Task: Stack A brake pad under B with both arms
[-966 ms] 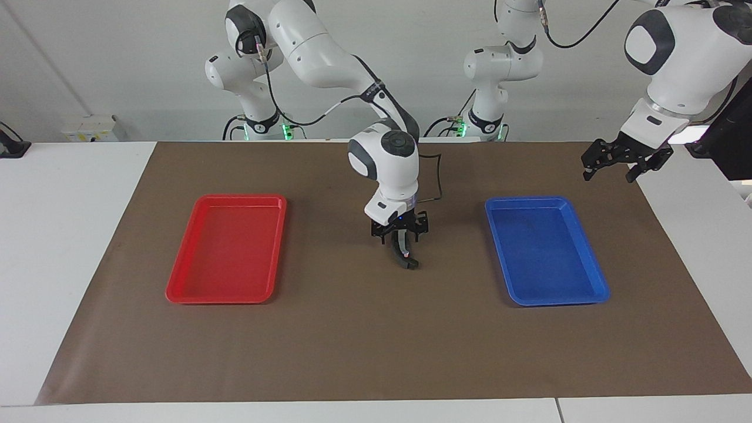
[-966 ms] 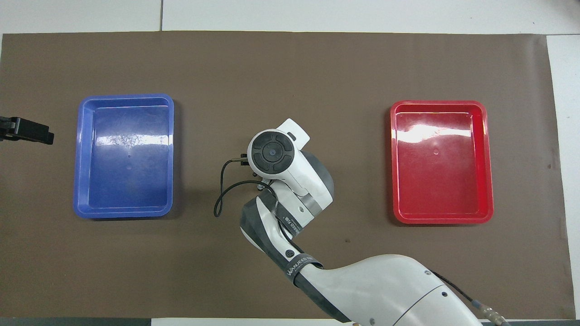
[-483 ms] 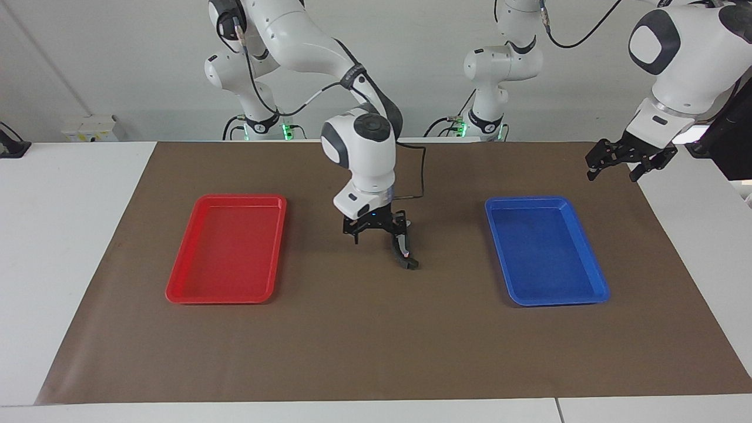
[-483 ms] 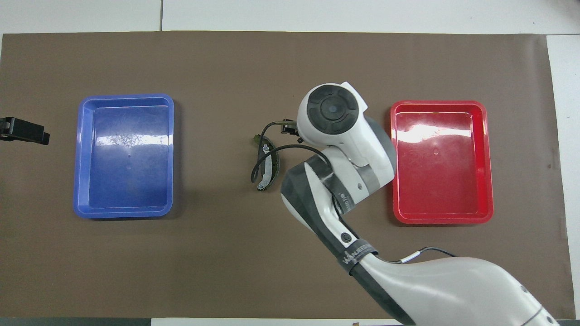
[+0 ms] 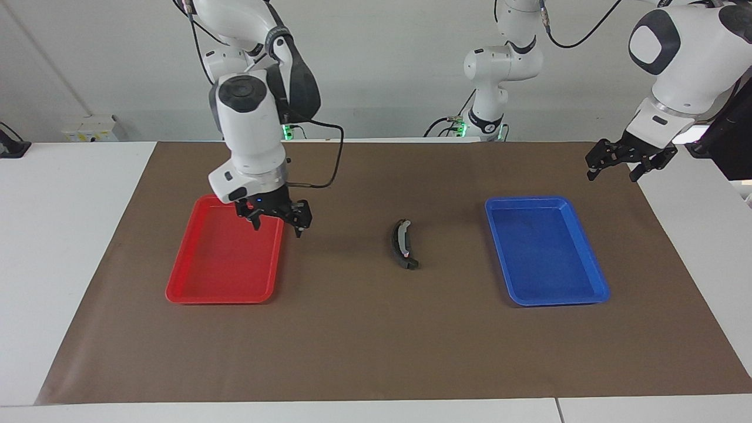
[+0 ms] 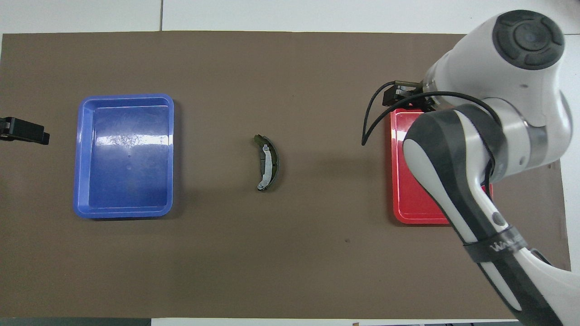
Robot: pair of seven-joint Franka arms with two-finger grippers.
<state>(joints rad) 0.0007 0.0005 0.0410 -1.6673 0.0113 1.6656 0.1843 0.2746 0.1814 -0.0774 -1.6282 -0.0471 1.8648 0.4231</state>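
B (image 5: 402,244), the black crescent with a silvery band, lies on the brown mat midway between the two trays; it also shows in the overhead view (image 6: 266,163). The A brake pad does not show as a separate piece: dark material lies under and along B, and I cannot tell it from B's black body. My right gripper (image 5: 276,221) is open and empty, raised over the red tray's (image 5: 194,294) edge nearest B; its tips show in the overhead view (image 6: 401,97). My left gripper (image 5: 624,167) waits open in the air over the mat's edge beside the blue tray (image 5: 587,294).
The red tray (image 6: 401,217) and blue tray (image 6: 81,199) are both bare inside. The brown mat (image 5: 376,341) covers most of the white table. The right arm's bulk hides much of the red tray in the overhead view.
My right gripper has let go of B, risen and swung from the mat's middle to over the red tray. B stays where it was. The left gripper has hardly moved.
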